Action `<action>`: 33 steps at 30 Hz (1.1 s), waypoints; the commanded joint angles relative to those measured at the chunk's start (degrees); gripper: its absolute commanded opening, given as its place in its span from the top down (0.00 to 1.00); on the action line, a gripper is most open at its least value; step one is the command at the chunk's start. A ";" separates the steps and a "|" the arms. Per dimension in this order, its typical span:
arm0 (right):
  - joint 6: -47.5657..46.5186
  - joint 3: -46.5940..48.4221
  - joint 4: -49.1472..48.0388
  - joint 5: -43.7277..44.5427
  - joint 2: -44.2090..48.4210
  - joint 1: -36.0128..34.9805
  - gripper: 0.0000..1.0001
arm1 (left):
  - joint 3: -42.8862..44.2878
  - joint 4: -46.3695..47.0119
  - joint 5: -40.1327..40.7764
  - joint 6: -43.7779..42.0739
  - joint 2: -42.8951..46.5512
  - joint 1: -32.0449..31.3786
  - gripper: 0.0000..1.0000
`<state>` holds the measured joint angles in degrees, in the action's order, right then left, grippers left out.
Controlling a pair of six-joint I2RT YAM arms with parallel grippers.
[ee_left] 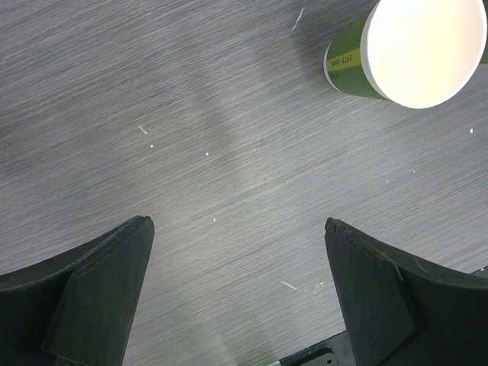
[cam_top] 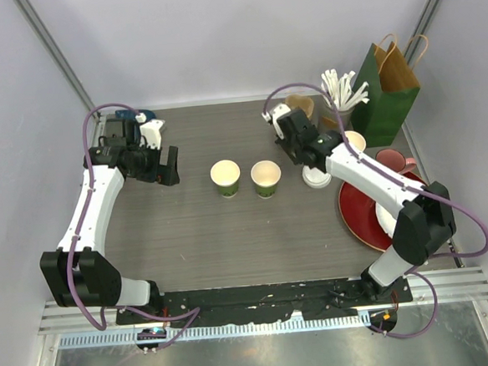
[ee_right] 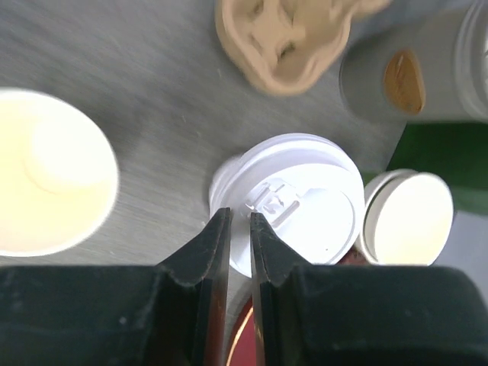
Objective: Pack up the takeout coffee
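Two dark-green paper cups (cam_top: 225, 177) (cam_top: 265, 178) stand open and lidless side by side mid-table, cream inside. In the right wrist view one cup (ee_right: 46, 171) sits at the left. To their right lies a round white lid (cam_top: 316, 178) (ee_right: 305, 202), with the edge of a second lid showing beneath it. My right gripper (cam_top: 303, 158) (ee_right: 239, 215) is shut on the near rim of the top lid. My left gripper (cam_top: 167, 167) (ee_left: 238, 223) hangs open over bare table at the far left, nothing between its fingers. The left cup (ee_left: 412, 49) shows at its upper right.
A dark-green paper bag (cam_top: 384, 89) stands at the back right, beside a holder of white sticks (cam_top: 342, 88) and a brown cup carrier (ee_right: 286, 38). A lidless green cup stack (ee_right: 408, 217), a pink mug (cam_top: 391, 160) and a red plate (cam_top: 359, 213) crowd the right side.
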<state>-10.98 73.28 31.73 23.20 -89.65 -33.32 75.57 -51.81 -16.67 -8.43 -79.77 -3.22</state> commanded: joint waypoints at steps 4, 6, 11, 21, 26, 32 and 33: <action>-2.10 19.59 12.64 -15.80 0.18 -3.84 0.99 | 0.72 -0.66 -1.53 -0.45 0.84 0.41 0.00; -4.38 22.51 13.88 -20.73 -2.62 -6.13 0.99 | 0.72 -0.57 -1.53 -0.28 0.84 0.41 0.00; -9.22 35.60 20.65 -29.00 -11.94 -11.67 0.99 | 0.54 0.04 -1.00 0.52 0.75 0.41 0.00; -8.97 41.78 21.64 -21.09 -19.17 -12.47 0.99 | -0.60 1.10 -0.03 0.60 0.32 0.41 0.00; -4.68 39.40 17.76 -22.23 -16.79 -10.45 0.99 | -0.07 1.01 -0.21 0.87 -0.92 0.41 0.00; 1.31 34.14 11.35 -22.15 -12.93 -6.50 0.97 | 7.44 2.33 0.93 2.70 -7.39 0.15 0.01; 3.06 31.43 8.64 -22.23 -11.09 -5.88 0.96 | 10.36 1.98 2.24 3.76 -10.03 -0.29 0.02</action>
<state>-14.02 109.40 48.56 0.95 -107.33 -41.58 76.38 -52.29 -16.29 -7.53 -82.94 -3.25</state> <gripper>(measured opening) 0.028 0.993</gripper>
